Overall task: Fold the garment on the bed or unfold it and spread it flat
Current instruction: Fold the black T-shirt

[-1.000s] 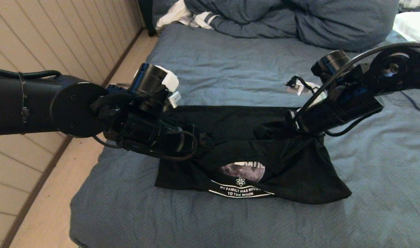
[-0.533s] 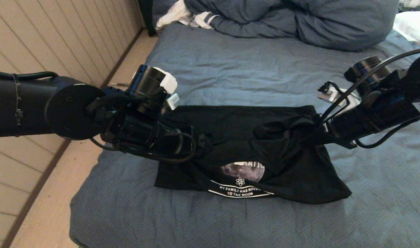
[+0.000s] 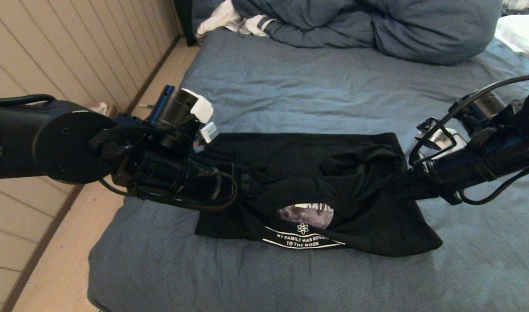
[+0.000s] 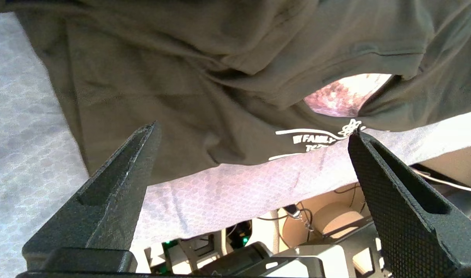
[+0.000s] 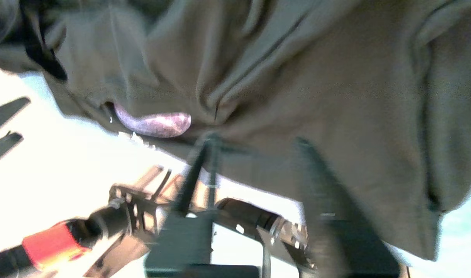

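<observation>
I am looking into a bedroom in a home. A wide mattress under wrinkled blue-grey fabric [image 3: 290, 86] fills most of my head view. At its far end lies a bunched blue-grey duvet [image 3: 377, 26], with a white striped cloth [image 3: 234, 19] crumpled just beside it and a white pillow [image 3: 518, 32] at the far right corner. Along the bed's left side runs a strip of pale wooden floor [image 3: 69, 242], and beyond that a beige panelled wall [image 3: 65, 43] with a dark skirting board.

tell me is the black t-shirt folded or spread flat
Folded and rumpled: the black T-shirt lies doubled over on the bed, its moon print partly covered.
</observation>
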You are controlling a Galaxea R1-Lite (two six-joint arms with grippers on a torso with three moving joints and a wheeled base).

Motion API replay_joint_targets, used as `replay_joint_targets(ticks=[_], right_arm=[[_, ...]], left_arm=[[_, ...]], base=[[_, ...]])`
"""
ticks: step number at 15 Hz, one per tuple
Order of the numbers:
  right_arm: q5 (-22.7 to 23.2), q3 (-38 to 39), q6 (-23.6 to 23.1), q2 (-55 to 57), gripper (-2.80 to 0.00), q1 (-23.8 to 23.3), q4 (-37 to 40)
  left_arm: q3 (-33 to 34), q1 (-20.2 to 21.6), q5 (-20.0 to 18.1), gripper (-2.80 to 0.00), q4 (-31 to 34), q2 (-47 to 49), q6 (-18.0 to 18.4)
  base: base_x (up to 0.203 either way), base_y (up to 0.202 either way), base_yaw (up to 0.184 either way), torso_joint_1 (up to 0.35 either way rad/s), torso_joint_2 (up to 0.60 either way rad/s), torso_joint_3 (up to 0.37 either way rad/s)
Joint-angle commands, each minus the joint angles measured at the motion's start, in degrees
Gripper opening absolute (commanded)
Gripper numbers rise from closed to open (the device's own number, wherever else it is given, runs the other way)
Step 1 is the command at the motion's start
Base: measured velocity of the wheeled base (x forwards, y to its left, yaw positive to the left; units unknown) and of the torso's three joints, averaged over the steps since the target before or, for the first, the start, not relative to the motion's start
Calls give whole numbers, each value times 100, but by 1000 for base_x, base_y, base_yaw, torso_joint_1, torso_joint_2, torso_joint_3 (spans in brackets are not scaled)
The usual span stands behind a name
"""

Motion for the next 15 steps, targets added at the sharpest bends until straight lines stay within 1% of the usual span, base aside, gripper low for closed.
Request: replay_joint_targets(ticks=[1,2,4,5,7,10,13,15], right_arm=[[241,185,-93,-6,0,-1,23],[323,210,-112,30,0,12,22],[340,320,-136,152,0,2,-2],[338,496,-161,150,0,5,-216],[323,859,-176,68,0,55,-904],[319,719,-120,131,0,208,-989],[312,400,-71,257,0,422,-997],[309,146,-55,337,0,464,-973]], left_arm=[[11,24,-13,0,12,22,-16],[11,24,-22,0,8,39,-19],[11,24,-53,0,-127,98,-32],[21,24,-72,0,-263,108,-42],[101,24,-74,0,-614,118,-51],[126,24,-76,0,-683,118,-33],[266,32,-110,0,-910,66,-51],[350,32,-101,0,-1016,25,-51]], base=[[0,0,0,0,0,0],[0,0,0,0,0,0],[0,0,0,0,0,0],[0,0,0,0,0,0],[0,0,0,0,0,0],[0,0,0,0,0,0],[0,0,0,0,0,0],[0,0,0,0,0,0]])
